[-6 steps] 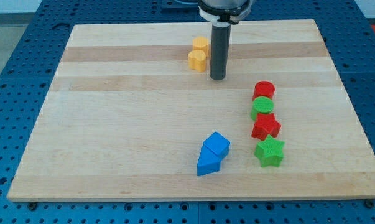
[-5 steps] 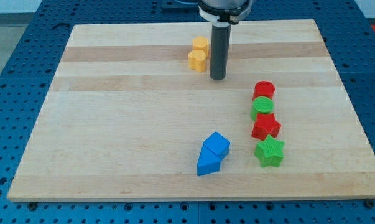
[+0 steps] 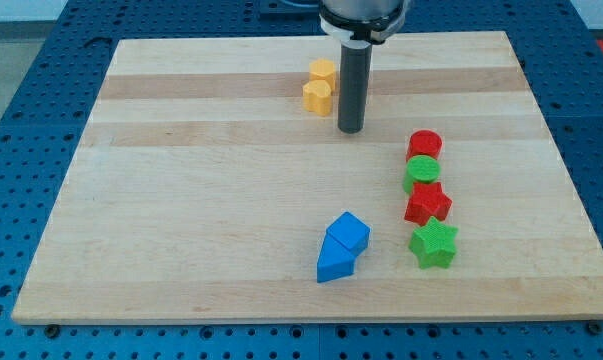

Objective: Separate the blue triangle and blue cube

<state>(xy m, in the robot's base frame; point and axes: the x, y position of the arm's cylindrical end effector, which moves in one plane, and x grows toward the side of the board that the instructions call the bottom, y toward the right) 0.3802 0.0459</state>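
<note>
Camera view: the blue cube point(image 3: 351, 231) and blue triangle point(image 3: 334, 259) touch near the surface's point(image 3: 181, 220) bottom edge, unseparated. My tip point(image 3: 350, 128) stands well apart, beside two yellow blocks point(image 3: 320, 87). No pincer exists.

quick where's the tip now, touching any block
My tip: touching no block, just right of the yellow blocks, well above the blue cube and blue triangle, which touch.

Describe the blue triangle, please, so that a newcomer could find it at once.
On the wooden board, look near the bottom edge, a little right of centre, far below my tip. Two blue blocks touch there; the blue triangle is the lower-left, wedge-shaped one, the blue cube sitting at its upper right.
</note>
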